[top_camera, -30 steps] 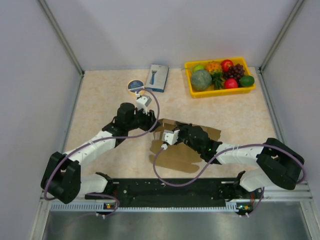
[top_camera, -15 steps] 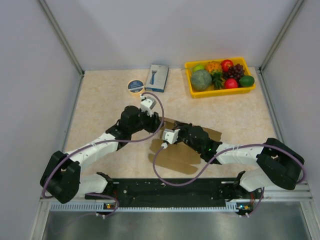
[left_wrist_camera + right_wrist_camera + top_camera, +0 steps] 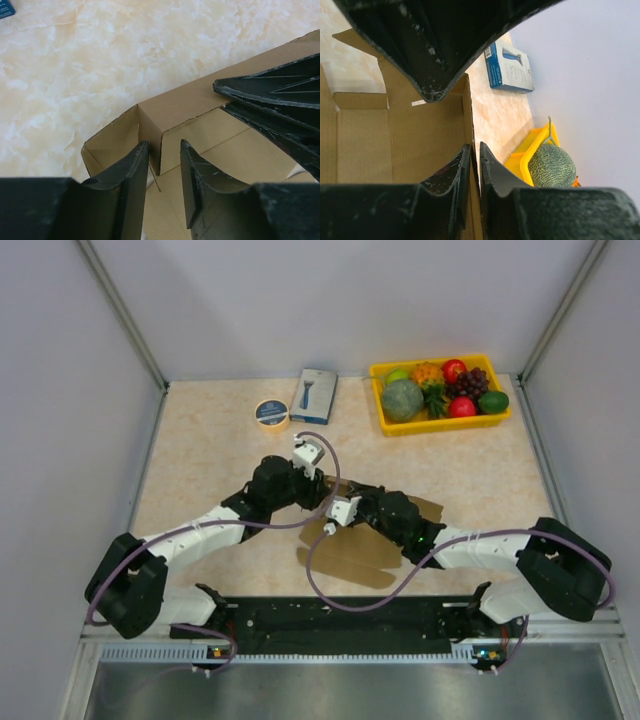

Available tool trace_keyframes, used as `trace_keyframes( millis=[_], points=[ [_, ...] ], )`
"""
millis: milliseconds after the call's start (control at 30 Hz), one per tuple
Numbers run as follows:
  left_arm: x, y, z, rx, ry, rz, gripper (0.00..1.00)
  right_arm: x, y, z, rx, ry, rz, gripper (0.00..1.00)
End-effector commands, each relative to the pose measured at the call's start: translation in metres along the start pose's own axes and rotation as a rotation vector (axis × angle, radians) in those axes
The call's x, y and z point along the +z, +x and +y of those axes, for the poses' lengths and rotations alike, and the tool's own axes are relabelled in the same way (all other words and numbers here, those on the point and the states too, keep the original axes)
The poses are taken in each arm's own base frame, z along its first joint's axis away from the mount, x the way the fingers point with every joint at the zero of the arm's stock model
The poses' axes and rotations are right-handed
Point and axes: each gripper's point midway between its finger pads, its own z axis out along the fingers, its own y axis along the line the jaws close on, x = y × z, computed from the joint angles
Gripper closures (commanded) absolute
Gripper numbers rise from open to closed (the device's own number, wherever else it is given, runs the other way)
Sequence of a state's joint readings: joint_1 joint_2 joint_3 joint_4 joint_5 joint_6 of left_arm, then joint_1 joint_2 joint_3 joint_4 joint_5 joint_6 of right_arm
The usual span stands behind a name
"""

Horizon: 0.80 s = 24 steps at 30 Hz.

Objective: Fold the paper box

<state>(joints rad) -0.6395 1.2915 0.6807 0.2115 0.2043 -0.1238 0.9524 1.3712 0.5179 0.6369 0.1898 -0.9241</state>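
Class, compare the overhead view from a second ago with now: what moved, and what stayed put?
The left tool swung rightward onto the paper box, at its raised corner. Its jaws narrowed either side of the corner flap but are not yet closed. The right tool stayed pinched on the box's upright wall. The yellow tray, blue box and round tin did not move.

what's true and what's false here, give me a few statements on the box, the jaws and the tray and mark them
1. The right jaws pinch a raised wall of the paper box. True.
2. The left jaws are pressed together. False: a gap shows between them, with a box flap's edge in it.
3. The yellow tray holds fruit. True.
4. The blue-and-white box lies in the tray. False: it lies on the table, left of the tray.
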Motion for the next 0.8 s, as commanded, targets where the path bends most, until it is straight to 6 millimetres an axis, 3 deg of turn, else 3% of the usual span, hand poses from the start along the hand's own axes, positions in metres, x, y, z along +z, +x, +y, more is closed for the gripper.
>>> trace_keyframes(
  millis=[0, 100, 200, 233, 267, 300, 333, 367, 467, 500, 533, 600, 633, 667, 700, 767],
  points=[
    [0.008, -0.025, 0.003, 0.059, -0.052, -0.07, 0.69, -0.001, -0.023, -0.025, 0.064, 0.067, -0.074, 0.86],
    [0.008, -0.024, 0.013, 0.058, -0.117, -0.083, 0.82, -0.003, -0.02, -0.027, 0.073, 0.083, -0.062, 0.82],
    [0.005, -0.027, 0.02, 0.055, -0.167, -0.12, 0.96, -0.012, -0.017, -0.038, 0.142, 0.149, -0.026, 0.67],
    [0.004, -0.03, 0.021, 0.053, -0.185, -0.136, 1.0, -0.016, -0.018, -0.04, 0.204, 0.164, -0.026, 0.53],
    [0.002, -0.034, 0.023, 0.052, -0.204, -0.159, 1.0, -0.02, -0.011, -0.029, 0.214, 0.12, 0.013, 0.47],
    [0.0, -0.033, 0.025, 0.049, -0.213, -0.17, 1.0, -0.032, -0.017, -0.037, 0.242, 0.136, 0.001, 0.36],
    [-0.001, -0.034, 0.027, 0.047, -0.226, -0.179, 1.0, -0.039, -0.021, -0.033, 0.318, 0.127, -0.001, 0.15],
    [-0.002, -0.038, 0.027, 0.043, -0.23, -0.202, 1.0, -0.048, -0.015, -0.025, 0.356, 0.099, 0.034, 0.01],
    [-0.005, -0.035, 0.031, 0.041, -0.256, -0.22, 1.0, -0.076, -0.028, -0.045, 0.656, 0.151, 0.019, 0.01],
    [-0.004, -0.035, 0.031, 0.038, -0.26, -0.224, 1.0, -0.086, -0.023, -0.048, 0.734, 0.156, 0.087, 0.01],
    [-0.005, -0.034, 0.034, 0.032, -0.275, -0.223, 1.0, -0.094, -0.034, -0.054, 0.973, 0.183, 0.072, 0.01],
    [-0.003, -0.033, 0.036, 0.016, -0.29, -0.226, 1.0, -0.105, -0.037, -0.054, 1.136, 0.175, 0.154, 0.01],
    [-0.004, -0.032, 0.039, 0.008, -0.311, -0.226, 1.0, -0.107, -0.04, -0.049, 1.365, 0.207, 0.188, 0.01],
    [-0.003, -0.033, 0.041, -0.005, -0.322, -0.23, 1.0, -0.105, -0.037, -0.048, 1.485, 0.239, 0.234, 0.01],
    [-0.002, -0.031, 0.041, -0.025, -0.323, -0.23, 1.0, -0.105, -0.052, -0.051, 1.61, 0.2, 0.23, 0.01],
    [-0.002, -0.032, 0.042, -0.04, -0.334, -0.242, 1.0, -0.102, -0.06, -0.046, 1.882, 0.206, 0.274, 0.01]
  ],
)
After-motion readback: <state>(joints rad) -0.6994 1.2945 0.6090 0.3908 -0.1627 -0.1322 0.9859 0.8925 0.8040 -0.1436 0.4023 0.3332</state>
